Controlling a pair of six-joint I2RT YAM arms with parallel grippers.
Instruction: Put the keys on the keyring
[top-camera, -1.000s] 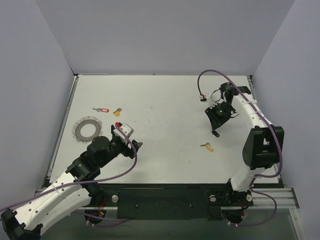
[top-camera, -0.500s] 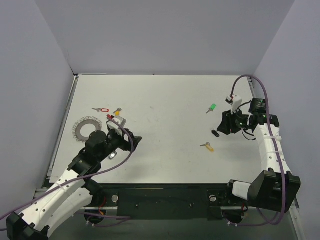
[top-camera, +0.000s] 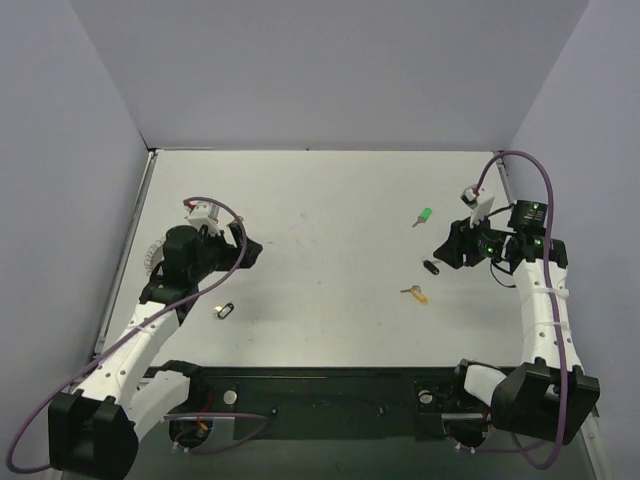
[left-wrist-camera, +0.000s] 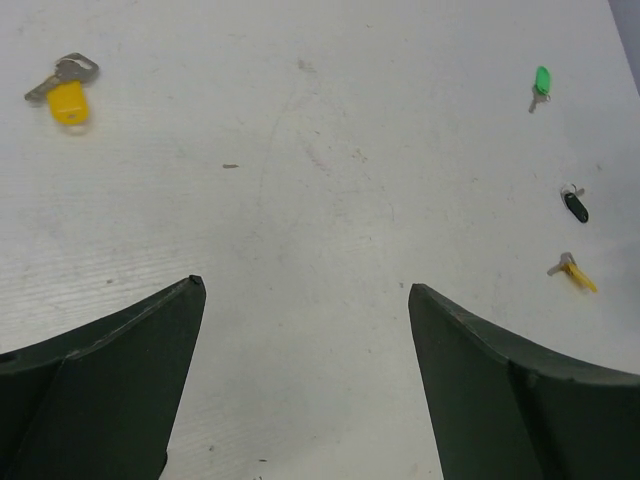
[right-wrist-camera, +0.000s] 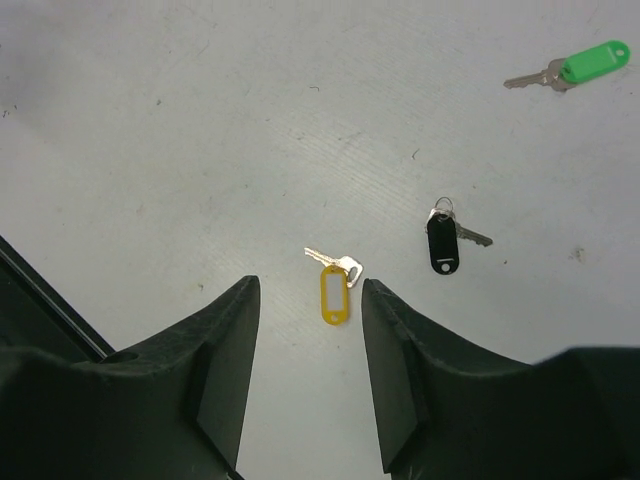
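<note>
So the left gripper (left-wrist-camera: 305, 288) first: two dark, matte plastic fingers (left-wrist-camera: 110, 380) with wedge-shaped tips, spread about as wide as they go. There's only bare table between them, so it's let go and gripping nothing. Ahead of it, off to the left in the wrist view, a silvery metal key with a blocky yellow plastic head (left-wrist-camera: 65, 95) lies flat on the white, slightly scuffed table (left-wrist-camera: 300, 150).

From the top camera that gripper (top-camera: 250, 250) points right. Its arm covers most of the big round keyring of silvery scalloped wire (top-camera: 148, 262); only the ring's left edge peeks out, flat on the table near the left edge. A small key with a dark-rimmed tag (top-camera: 224, 311) lies just on the near side of the arm.

The right gripper (right-wrist-camera: 310, 285) has the same dark fingers, roughly half open and holding nothing. Just past the gap is a small metal key with an oblong yellow plastic tag (right-wrist-camera: 333, 290). Right of that is a key with a glossy black oval tag (right-wrist-camera: 443, 243), and farther off a key with a bright green tag (right-wrist-camera: 585, 62). All three lie loose, well apart from the keyring.
</note>
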